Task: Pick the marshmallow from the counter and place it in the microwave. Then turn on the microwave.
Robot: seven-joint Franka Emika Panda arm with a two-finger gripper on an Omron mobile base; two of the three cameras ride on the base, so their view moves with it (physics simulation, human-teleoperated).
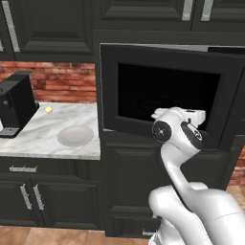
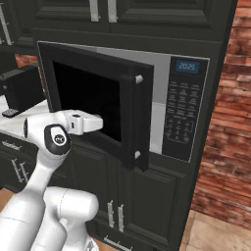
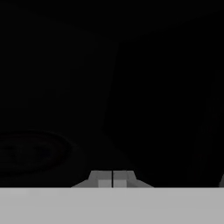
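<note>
Facing microwave [image 2: 122, 112]: glossy black box

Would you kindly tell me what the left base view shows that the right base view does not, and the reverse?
Left base view alone: a round grey plate and a small yellow ball on the white marble counter, with red brick wall behind it.

Right base view alone: the microwave's side keypad with its lit display, the black bar handle on the door's edge, and a glimpse of the grey interior.

Both: the large black microwave with its dark glass door partly open, the black coffee machine, and the white arm reaching toward the door.
</note>
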